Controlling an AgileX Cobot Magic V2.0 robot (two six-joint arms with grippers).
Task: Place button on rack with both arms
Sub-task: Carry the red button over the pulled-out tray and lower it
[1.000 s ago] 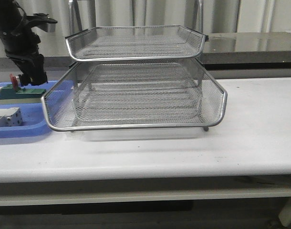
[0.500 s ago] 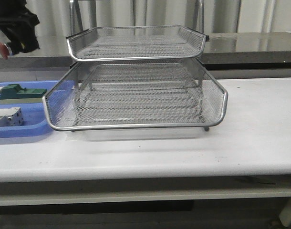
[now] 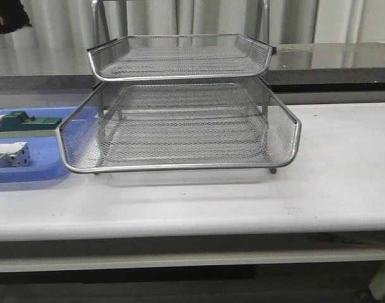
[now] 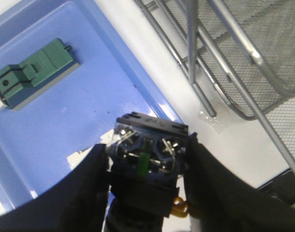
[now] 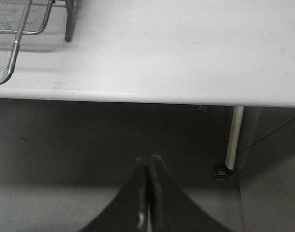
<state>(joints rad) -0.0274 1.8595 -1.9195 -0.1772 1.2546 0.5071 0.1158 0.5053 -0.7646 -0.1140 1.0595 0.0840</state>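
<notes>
Shiny silver wire-mesh metal rack (image 3: 180, 126), glossy blue plastic tray (image 4: 55, 125), smooth matt white table (image 3: 331, 183)

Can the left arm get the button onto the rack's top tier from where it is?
Probably yes. The left pincer is shut on the button, lifted above the blue tray, and the rack top tier looks open and unblocked.

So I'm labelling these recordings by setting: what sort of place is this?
Probably a lab or workshop bench, not a home: a plain white table, a wire-mesh rack, and a blue tray of electrical parts, with a pale pleated curtain behind.
</notes>
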